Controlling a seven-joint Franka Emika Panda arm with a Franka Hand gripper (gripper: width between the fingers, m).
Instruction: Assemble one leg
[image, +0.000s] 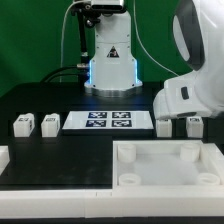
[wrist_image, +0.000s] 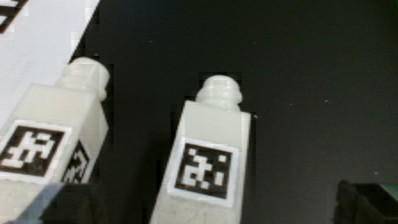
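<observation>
While arm (image: 188, 95) hides jaws, 2 legs (wrist_image: 210, 145) cut off.

The marker board (image: 108, 121) is white with black-and-white square tags; the leg (image: 48, 123) just beside it on the exterior view's left is white with a black-and-white marker; the table (image: 50, 100) under it is black

Robotics lab test cell. Evidence: Franka arm (image: 110, 60) mounted at the back of a matte black counter (image: 50, 150), with a plain green backdrop (image: 30, 40) behind and cables (image: 72, 45) running to its base. Square fiducial tags on the marker board (image: 108, 121) and on each loose white leg (image: 48, 123). The wrist view shows the same tags close up.
</observation>
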